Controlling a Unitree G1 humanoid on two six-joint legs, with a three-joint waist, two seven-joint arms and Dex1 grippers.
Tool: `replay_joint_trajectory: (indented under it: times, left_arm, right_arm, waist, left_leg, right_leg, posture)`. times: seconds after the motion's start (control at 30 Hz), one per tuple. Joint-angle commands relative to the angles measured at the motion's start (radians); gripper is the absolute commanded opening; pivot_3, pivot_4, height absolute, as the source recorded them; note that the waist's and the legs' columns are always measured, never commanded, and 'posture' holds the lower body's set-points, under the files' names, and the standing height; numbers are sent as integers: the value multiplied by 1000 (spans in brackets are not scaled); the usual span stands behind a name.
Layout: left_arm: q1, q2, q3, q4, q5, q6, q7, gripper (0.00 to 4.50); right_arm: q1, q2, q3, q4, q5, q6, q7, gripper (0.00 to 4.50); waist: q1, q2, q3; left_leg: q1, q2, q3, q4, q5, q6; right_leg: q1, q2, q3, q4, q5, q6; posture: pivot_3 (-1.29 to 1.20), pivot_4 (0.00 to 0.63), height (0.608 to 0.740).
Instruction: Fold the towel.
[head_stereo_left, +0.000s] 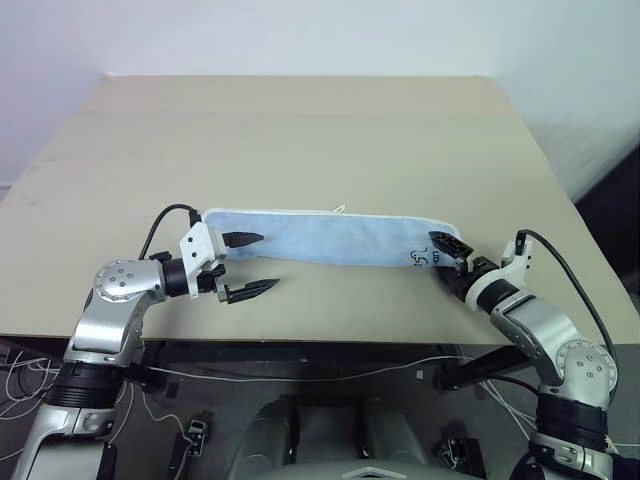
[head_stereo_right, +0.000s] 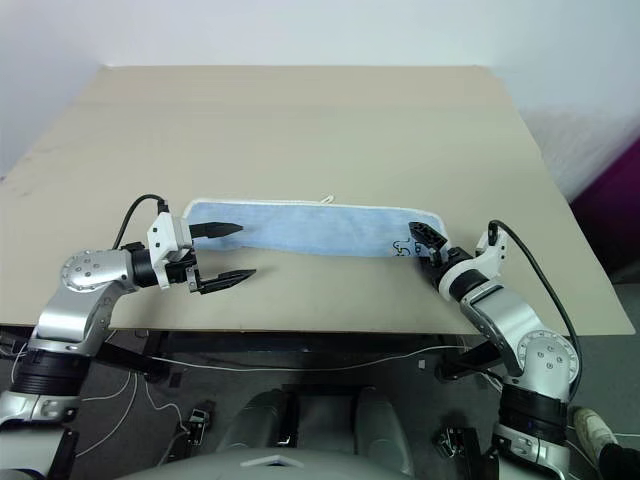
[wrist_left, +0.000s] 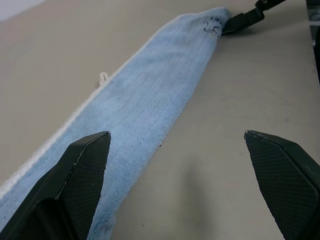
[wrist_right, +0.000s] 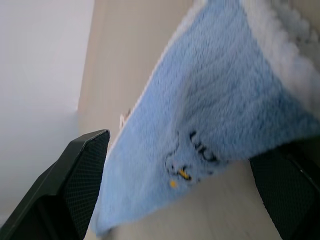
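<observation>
**Both jaws spread at the ends of a flat towel**

The long, narrow light-blue terry towel (head_stereo_left: 325, 238) with white stitched edging lies flat and folded lengthwise on the tan desk (head_stereo_left: 300, 130), stretched from one gripper to the other. The left gripper (head_stereo_left: 247, 265) has its jaws spread wide, one finger over the towel's end, the other past its near edge, over bare desk. The right gripper (head_stereo_left: 447, 252) is also spread at the opposite end, just beside the small dark printed mark (wrist_right: 192, 160); neither pinches anything. The cloth looks light, limp and plush: it should sag and drape when lifted, and grip easily. Best taken at the end corners, through the stitched hem.
</observation>
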Motion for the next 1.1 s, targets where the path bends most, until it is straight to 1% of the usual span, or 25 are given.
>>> replay_joint_trajectory:
  times: [0.03,0.23,0.4,0.53,0.67,0.77,0.83,0.87,0.97,1.1]
  left_arm:
    - [4,-3,2,-40,-3,-11,11,4500]
    - [-1,-14,-5,-30,6,-22,18,4500]
    - [-12,-28,-13,-12,21,-36,25,4500]
    - [-24,-35,-15,1,26,-47,33,4500]
    - [-31,-38,-19,15,31,-55,37,4500]
    - [-29,-41,-20,24,39,-66,40,4500]
    - [-30,-42,-20,28,41,-71,43,4500]
    - [-31,-43,-22,29,42,-72,45,4500]
    - [-30,-48,-26,28,47,-76,54,4500]
    - [-34,-55,-31,25,50,-75,61,4500]
  right_arm:
    - [6,14,-36,29,-80,-86,-51,3922]
    - [-7,32,-37,-7,-81,-118,-80,1783]
    - [-1,43,-50,-32,-115,-167,-91,26]
    - [18,31,-69,-66,-136,-194,-65,26]
    - [15,-21,-105,-63,-154,-201,-37,26]
    - [-1,-128,-131,-38,-194,-170,42,26]
    - [-14,-188,-125,-31,-226,-151,103,26]
    - [-21,-217,-109,-36,-245,-134,137,26]
    - [-40,-329,6,-82,-370,-58,279,26]
    - [-93,-488,256,-165,-640,-18,492,26]
  waist:
    - [2,0,0]
    - [3,0,0]
    - [2,0,0]
    - [5,1,0]
    - [4,2,1]
    - [1,4,2]
    - [1,5,3]
    - [1,5,3]
    - [-4,5,3]
    - [-4,6,3]
  left_leg:
    - [1,0,0,0,0,0]
    - [1,0,0,-2,0,0]
    - [1,0,0,-2,0,0]
    - [1,0,0,-2,0,0]
    - [0,0,0,-3,0,1]
    - [-1,0,0,-3,0,1]
    - [-1,0,0,-3,0,1]
    - [-1,0,0,-3,0,1]
    - [-1,0,0,-3,0,1]
    - [-1,1,1,-3,0,1]
  right_leg:
    - [1,0,0,-1,0,0]
    - [1,-1,0,-2,0,0]
    - [0,0,0,-2,0,0]
    - [1,-1,0,-4,0,0]
    - [1,-1,-1,-4,0,0]
    - [0,-1,-1,-4,0,0]
    - [0,-1,0,-4,0,0]
    - [0,-1,0,-4,0,0]
    - [0,0,0,-4,0,0]
    - [-1,0,0,-4,0,0]
  posture:
    - [0,150,740]
    - [0,150,740]
    - [0,150,740]
    - [0,150,740]
    - [0,150,740]
    - [0,150,740]
    - [0,150,740]
    - [0,150,740]
    - [0,150,740]
    - [0,150,740]
